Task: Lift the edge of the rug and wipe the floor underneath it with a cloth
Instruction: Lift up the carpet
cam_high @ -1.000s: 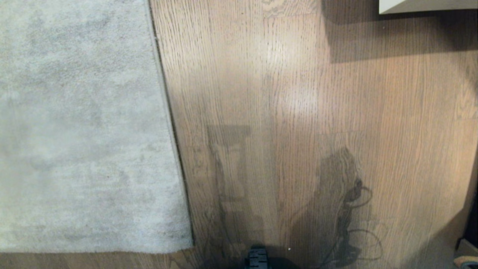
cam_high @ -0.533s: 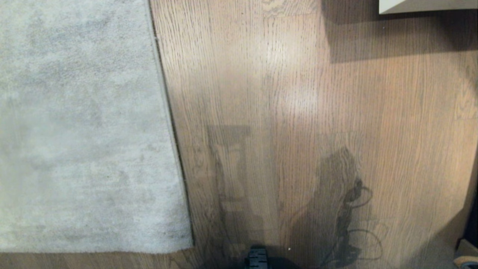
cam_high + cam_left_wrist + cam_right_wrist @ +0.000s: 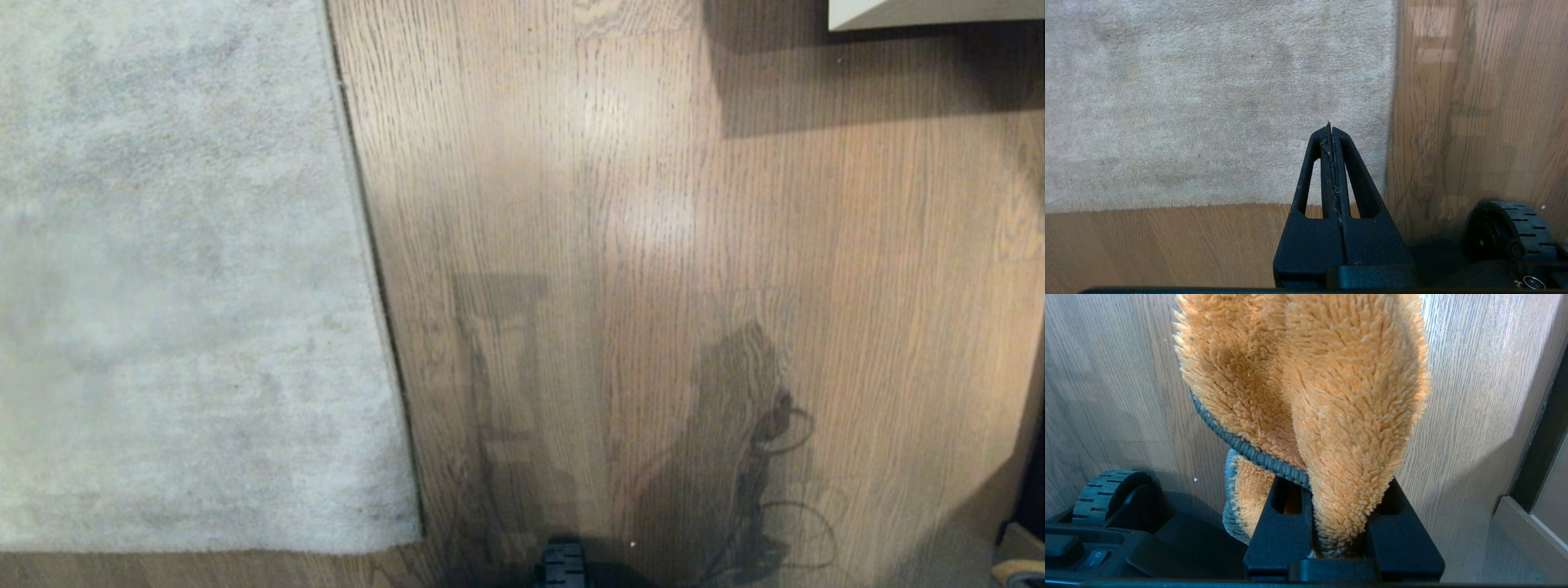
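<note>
The right gripper (image 3: 1339,522) is clamped on the cloth (image 3: 1314,388), a fluffy orange rag with a grey hem that bunches up between its jaws and hangs over the bare floor (image 3: 1470,396). The left gripper (image 3: 1329,134) has its jaws pressed together with nothing but a few stray fibres between them; it is held above the near corner of the rug (image 3: 1216,98), close to where the rug's side border meets its near border.

In the head view neither arm shows. The rug (image 3: 180,278) lies flat over the left part of the floor (image 3: 653,204), and the rug edge (image 3: 371,245) runs from the far side toward the robot, down on the planks along its whole visible length.

So the lift has not begun; the robot is at the stage of being ready, cloth in hand. The next move, as I judge it, calls for the left gripper to part its jaws, come down on the border near that corner and pinch the thin hem. Once the border is raised, the right arm can bring the cloth across to the uncovered planks.
</note>
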`<state>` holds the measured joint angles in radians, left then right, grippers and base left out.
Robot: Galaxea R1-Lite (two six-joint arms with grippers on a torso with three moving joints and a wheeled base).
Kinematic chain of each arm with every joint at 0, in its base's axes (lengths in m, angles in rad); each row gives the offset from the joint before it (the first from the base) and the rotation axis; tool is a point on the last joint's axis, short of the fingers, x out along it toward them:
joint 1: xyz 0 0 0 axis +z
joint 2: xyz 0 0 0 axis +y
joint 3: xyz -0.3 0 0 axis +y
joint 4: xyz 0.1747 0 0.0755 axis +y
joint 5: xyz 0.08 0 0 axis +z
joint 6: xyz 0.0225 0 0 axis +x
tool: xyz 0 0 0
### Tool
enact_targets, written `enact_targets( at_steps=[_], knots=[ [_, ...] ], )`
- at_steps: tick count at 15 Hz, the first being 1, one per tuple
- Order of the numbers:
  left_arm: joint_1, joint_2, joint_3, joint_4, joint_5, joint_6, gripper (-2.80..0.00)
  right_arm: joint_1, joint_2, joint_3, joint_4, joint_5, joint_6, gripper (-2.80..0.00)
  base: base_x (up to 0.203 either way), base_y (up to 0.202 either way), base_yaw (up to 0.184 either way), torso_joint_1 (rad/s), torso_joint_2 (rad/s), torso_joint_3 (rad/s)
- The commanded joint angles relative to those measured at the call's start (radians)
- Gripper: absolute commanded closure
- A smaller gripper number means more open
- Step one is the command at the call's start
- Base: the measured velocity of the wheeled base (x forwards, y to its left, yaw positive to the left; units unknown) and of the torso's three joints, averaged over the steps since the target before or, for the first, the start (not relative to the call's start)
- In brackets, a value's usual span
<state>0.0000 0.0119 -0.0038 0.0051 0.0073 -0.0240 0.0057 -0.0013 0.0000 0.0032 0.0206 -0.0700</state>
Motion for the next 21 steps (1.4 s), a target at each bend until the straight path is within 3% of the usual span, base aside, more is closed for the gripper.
enact_targets(
  at_steps=[1, 14, 21],
  knots=[
    [0.000, -0.009, 0.000, 0.000, 0.000, -0.001, 0.00, 0.000, 0.001, 0.000, 0.000, 0.001, -0.001, 0.00, 0.000, 0.000, 0.000, 0.000, 0.00, 0.000],
    [0.000, -0.010, 0.001, -0.004, 0.000, -0.001, 0.00, 0.000, 0.001, 0.000, 0.000, 0.001, -0.001, 0.00, 0.000, 0.000, 0.000, 0.000, 0.00, 0.000],
    [0.000, -0.010, 0.001, -0.004, 0.000, -0.001, 0.00, 0.000, 0.001, 0.000, 0.000, 0.001, -0.001, 0.00, -0.181, 0.000, 0.002, 0.001, 0.00, 0.001]
  ],
)
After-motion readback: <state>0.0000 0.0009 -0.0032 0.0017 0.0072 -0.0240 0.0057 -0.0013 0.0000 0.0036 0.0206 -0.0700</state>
